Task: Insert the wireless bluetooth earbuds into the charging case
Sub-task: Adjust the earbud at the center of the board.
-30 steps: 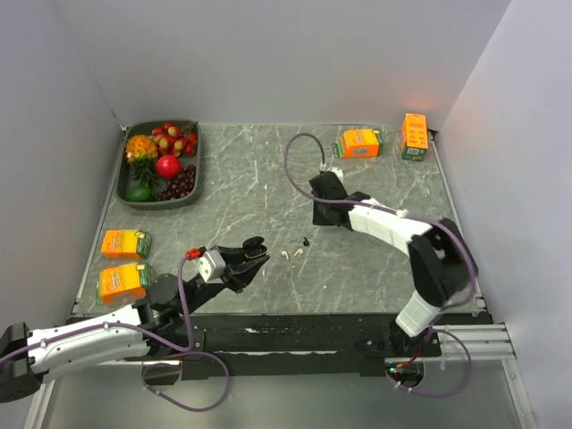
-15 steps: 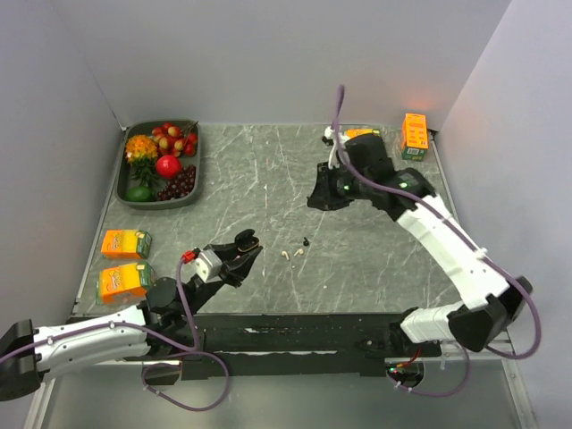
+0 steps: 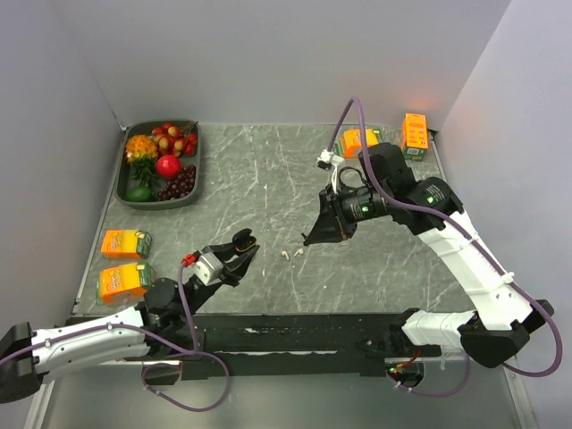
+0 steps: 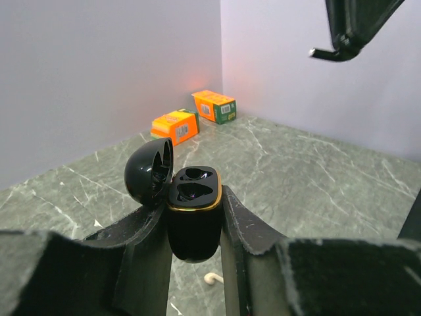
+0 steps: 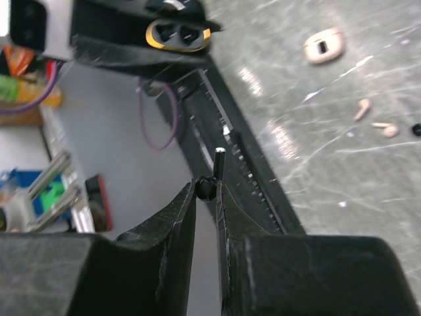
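My left gripper (image 3: 241, 243) (image 4: 193, 197) is shut on the black charging case (image 4: 192, 210), which it holds upright with its lid (image 4: 150, 172) swung open and both gold-rimmed sockets empty. My right gripper (image 3: 310, 239) (image 5: 208, 187) hangs to the right of the case, above the table, shut on a black earbud (image 5: 214, 183) with the stem sticking out past the tips. Two white earbuds (image 3: 291, 253) (image 5: 362, 108) lie on the table between the grippers. Another black earbud (image 5: 416, 130) lies beside them. From the right wrist view the case (image 5: 179, 34) appears ahead and above.
A pale case (image 5: 324, 46) lies on the marble near the white buds. A fruit tray (image 3: 193, 179) sits at the back left. Orange cartons stand at the left edge (image 3: 125, 243) (image 3: 123, 281) and at the back right (image 3: 359, 141) (image 3: 414, 134).
The right arm has risen and swung its gripper slightly back toward me, above the loose earbuds. The left gripper has drawn slightly left with the case.
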